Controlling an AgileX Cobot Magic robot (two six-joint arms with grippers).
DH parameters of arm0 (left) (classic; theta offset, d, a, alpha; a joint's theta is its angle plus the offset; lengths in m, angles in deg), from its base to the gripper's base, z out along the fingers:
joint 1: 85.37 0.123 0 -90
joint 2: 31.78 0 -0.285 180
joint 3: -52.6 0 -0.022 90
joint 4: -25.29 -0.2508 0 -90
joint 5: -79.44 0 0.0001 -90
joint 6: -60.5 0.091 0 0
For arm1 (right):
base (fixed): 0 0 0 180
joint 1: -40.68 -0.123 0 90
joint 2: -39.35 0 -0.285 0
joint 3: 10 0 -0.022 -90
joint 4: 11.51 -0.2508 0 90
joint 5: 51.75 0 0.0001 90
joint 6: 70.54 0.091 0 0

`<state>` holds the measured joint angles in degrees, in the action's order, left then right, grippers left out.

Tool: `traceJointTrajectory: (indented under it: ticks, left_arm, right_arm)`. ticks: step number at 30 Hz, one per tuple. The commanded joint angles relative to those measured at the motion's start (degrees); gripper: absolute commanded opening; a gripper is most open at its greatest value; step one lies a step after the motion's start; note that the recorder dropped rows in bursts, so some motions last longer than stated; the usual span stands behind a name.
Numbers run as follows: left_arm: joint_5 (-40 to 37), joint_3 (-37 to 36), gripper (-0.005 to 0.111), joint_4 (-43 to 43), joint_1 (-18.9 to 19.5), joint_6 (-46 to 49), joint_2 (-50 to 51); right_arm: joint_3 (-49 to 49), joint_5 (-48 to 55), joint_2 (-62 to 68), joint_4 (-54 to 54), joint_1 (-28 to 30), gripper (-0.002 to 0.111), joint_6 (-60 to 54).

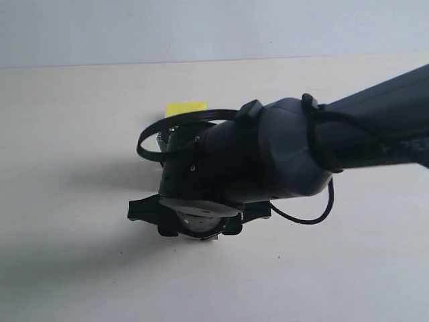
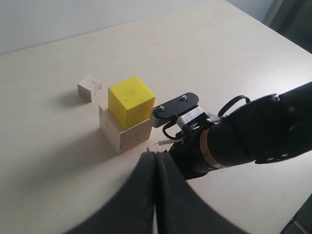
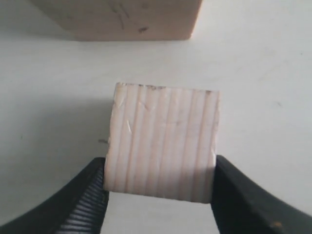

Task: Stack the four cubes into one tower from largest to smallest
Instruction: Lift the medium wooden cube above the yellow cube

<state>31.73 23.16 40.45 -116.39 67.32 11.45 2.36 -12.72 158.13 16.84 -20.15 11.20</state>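
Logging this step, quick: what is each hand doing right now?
Left hand: closed, holding nothing.
Right hand: closed on the small wood cube, fingers against both its sides.

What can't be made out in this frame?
Exterior view: the right arm hides the cubes; only the yellow cube's corner shows clearly.
Left wrist view: that arm nearly hides the wooden cube it holds.
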Motion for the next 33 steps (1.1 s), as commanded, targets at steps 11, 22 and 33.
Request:
traceJointTrajectory:
  ticks: [11, 22, 33]
  left_arm:
    - [1.08, -0.26, 0.0, -0.45, -0.42, 0.06, -0.22]
    - [1.17, -0.26, 0.0, 0.34, -0.42, 0.06, -0.22]
    - [1.17, -0.26, 0.0, 0.45, -0.42, 0.06, -0.22]
  right_arm:
    - [-0.19, 9.18, -21.33, -6.56, -2.86, 0.0, -9.68]
    - [-16.09, 16.96, -19.87, -2.76, 4.26, 0.0, -19.58]
    - [-23.06, 18.18, -13.18, -2.8, 6.31, 0.0, -25.27]
